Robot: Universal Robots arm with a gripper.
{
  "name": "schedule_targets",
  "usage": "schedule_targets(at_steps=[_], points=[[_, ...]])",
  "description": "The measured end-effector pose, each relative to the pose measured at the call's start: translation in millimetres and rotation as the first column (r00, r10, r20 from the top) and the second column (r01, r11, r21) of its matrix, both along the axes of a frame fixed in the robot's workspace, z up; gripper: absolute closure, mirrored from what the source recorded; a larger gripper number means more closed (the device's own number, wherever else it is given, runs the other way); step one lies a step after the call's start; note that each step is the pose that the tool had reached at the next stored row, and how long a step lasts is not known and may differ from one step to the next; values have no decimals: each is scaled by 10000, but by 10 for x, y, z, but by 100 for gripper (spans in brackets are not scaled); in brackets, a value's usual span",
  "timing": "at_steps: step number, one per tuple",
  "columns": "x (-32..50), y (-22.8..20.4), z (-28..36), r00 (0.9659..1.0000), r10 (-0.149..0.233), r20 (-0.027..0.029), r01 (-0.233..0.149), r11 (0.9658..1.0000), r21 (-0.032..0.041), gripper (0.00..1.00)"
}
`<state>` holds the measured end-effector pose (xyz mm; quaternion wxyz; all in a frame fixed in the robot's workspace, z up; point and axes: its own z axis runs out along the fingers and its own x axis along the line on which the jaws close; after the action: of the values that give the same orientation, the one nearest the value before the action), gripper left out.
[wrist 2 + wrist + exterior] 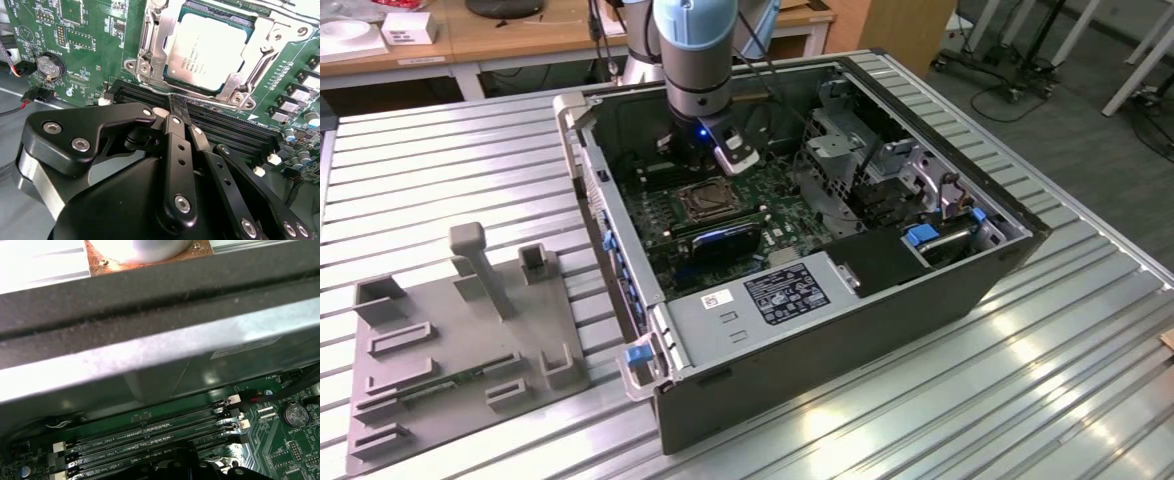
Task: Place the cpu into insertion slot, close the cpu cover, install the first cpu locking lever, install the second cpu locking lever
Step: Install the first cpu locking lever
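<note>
One gripper point(179, 107), fingers clenched together, nothing visibly held, tips hanging over the memory slots point(227, 131). Four memory slots counted in the first wrist view. Just past the tips: one cpu point(207, 49), seated flat in the insertion slot point(239, 98). One cpu cover point(156, 47) is down over it, with the chip showing through the window. Lever positions: down. One coin cell battery point(50, 65) lies off to the gripper's side on the green motherboard point(90, 30). Everything sits inside one open computer case point(881, 300) on the slatted metal surface point(1014, 400).
</note>
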<state>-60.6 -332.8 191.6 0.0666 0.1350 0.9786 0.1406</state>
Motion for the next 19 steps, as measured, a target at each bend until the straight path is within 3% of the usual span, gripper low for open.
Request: schedule_targets(at_steps=[19], points=[[0,0,-26,10000,-1,0,1,10000,1,89]])
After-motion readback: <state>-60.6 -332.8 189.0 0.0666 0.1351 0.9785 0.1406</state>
